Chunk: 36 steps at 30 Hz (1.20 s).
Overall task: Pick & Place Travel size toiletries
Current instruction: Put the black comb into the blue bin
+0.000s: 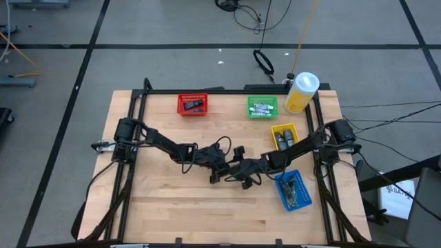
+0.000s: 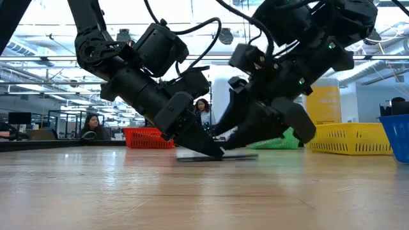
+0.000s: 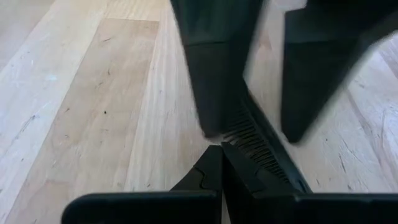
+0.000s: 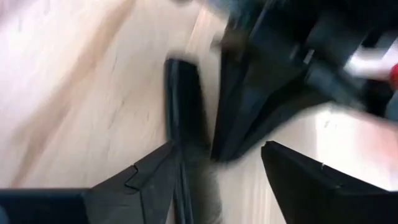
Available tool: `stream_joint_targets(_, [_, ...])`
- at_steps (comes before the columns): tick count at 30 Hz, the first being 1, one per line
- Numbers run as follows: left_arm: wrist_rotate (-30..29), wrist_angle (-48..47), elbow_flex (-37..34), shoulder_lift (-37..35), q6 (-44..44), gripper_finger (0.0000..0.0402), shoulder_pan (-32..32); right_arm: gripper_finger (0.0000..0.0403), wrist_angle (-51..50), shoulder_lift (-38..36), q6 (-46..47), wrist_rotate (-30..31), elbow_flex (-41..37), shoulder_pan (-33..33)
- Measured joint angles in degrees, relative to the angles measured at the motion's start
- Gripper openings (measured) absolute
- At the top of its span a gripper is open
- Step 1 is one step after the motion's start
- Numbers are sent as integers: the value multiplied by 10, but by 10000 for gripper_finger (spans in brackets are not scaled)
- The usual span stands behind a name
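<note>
Centrally, both grippers (image 1: 219,172) (image 1: 241,176) crowd flat comb (image 2: 217,156).

1. The right gripper (image 4: 214,180) has its two dark fingers spread apart, one finger (image 4: 140,180) on one side and the other (image 4: 311,180) well across from it.
2. A flat, dark, narrow toiletry item (image 4: 185,106) lies on the pale wooden table (image 4: 74,93), stretching away from the gripper; its near end runs alongside the inner edge of one finger.
3. Just beside that item, the left gripper (image 4: 233,134) comes down in a dark wedge, its tip at the tabletop close to the item.
4. Past the left gripper sits a blurred jumble of dark arm parts, with a small red patch (image 4: 393,74) at the edge; I can't tell what that is.
</note>
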Motion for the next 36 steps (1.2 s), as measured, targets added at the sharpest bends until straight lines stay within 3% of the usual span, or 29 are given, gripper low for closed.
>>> stream_joint_targets(6, [1,-4,0,0,-3,0,1,255,-65,-9,4,-12,-1,-2])
stream_joint_targets(14, [-2,-7,1,0,-3,0,1,246,-83,-7,-30,-29,0,-6])
stream_joint_targets(24, [-8,-20,0,1,-4,0,1,213,35,9,-78,24,-43,-16])
stream_joint_targets(36, [-10,-30,-2,0,-3,0,2,199,66,10,-81,43,-45,-16])
